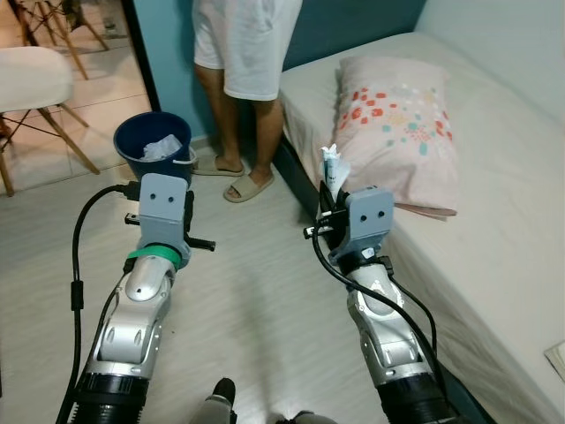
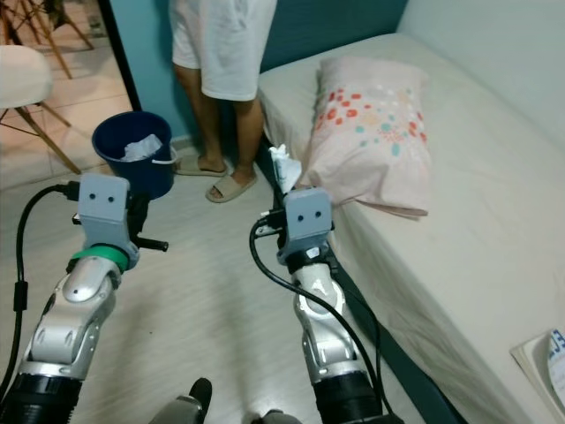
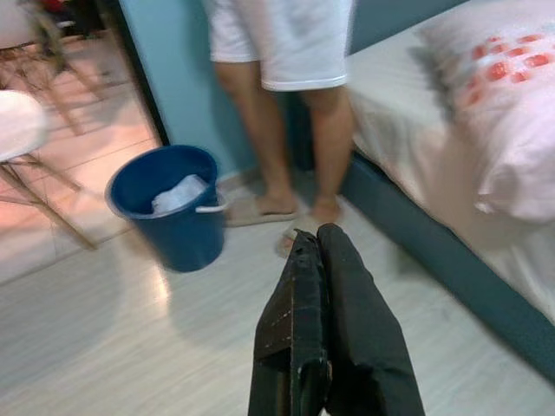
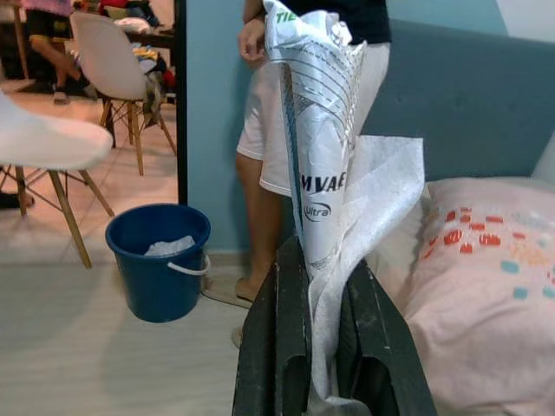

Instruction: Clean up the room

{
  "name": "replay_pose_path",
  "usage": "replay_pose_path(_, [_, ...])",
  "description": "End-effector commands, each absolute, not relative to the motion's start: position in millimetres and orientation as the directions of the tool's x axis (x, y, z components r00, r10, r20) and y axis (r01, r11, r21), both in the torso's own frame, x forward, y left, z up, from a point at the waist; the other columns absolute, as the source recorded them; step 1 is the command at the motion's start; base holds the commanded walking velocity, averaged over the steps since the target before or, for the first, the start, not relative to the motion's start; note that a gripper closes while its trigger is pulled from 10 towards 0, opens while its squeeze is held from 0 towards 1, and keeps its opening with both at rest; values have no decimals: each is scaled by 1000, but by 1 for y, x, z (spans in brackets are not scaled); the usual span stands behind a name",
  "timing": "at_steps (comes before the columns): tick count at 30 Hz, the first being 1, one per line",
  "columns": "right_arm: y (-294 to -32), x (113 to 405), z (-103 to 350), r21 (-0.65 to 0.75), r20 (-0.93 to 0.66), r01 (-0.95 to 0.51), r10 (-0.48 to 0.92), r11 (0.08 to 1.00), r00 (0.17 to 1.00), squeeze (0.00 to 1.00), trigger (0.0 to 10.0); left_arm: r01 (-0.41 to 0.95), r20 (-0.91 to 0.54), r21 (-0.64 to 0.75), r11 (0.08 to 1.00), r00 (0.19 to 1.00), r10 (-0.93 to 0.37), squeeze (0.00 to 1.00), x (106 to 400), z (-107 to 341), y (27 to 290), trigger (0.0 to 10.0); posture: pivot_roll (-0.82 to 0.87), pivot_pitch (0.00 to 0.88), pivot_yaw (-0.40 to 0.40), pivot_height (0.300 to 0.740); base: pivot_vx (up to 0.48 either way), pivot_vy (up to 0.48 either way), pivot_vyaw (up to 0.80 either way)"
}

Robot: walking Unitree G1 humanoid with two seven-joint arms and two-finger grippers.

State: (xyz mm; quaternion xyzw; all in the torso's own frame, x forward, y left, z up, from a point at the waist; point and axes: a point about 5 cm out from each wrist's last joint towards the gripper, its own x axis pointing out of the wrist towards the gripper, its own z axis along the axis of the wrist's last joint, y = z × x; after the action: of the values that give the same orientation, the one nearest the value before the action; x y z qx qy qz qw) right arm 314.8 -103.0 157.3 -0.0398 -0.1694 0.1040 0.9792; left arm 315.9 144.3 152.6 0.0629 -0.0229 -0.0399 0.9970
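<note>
My right gripper is shut on a crumpled white wrapper with printed letters, held upright above the floor beside the bed; the same wrapper pokes up past the wrist. A dark blue bucket with white trash inside stands on the floor ahead and to the left, near the doorway. My left gripper is shut with nothing in it, raised over the floor and pointing toward the bucket.
A person in white shorts and sandals stands against the teal wall between the bucket and the bed. A pink patterned pillow lies on the bed. White chairs stand at left beyond the doorway.
</note>
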Motion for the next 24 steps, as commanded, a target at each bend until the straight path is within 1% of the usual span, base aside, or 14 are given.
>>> replay_pose_path(1, [-100, 312, 154, -102, 319, -206, 228, 973, 920, 0, 10000, 54, 12, 143, 988, 998, -56, 0, 315, 145, 151, 10000, 43, 69, 5, 740, 0, 0, 725])
replay_pose_path(4, [-97, 312, 153, -100, 318, -224, 245, 969, 916, 0, 10000, 44, 6, 160, 986, 999, -46, 0, 314, 143, 153, 10000, 46, 66, 5, 740, 0, 0, 723])
replay_pose_path(6, [-96, 311, 153, -97, 318, -237, 255, 967, 913, 0, 10000, 37, 8, 174, 984, 999, -39, 0, 314, 142, 154, 10000, 46, 66, 5, 740, 281, 0, 725])
replay_pose_path(10, [-94, 311, 153, -87, 320, -248, 263, 965, 910, 0, 10000, 29, 9, 182, 983, 999, -31, 0, 314, 142, 155, 10000, 48, 65, 7, 740, 469, 0, 725])
replay_pose_path(17, [-91, 312, 152, -12, 302, -263, 255, 965, 919, 0, 10000, 15, 7, 191, 981, 1000, -16, 0, 317, 142, 157, 10000, 49, 69, 13, 740, 470, 0, 0])
replay_pose_path(24, [-90, 311, 150, -10, 298, -280, 270, 960, 916, 0, 10000, 12, 5, 198, 980, 1000, -14, 0, 317, 142, 157, 10000, 50, 76, 16, 740, 469, 0, 0])
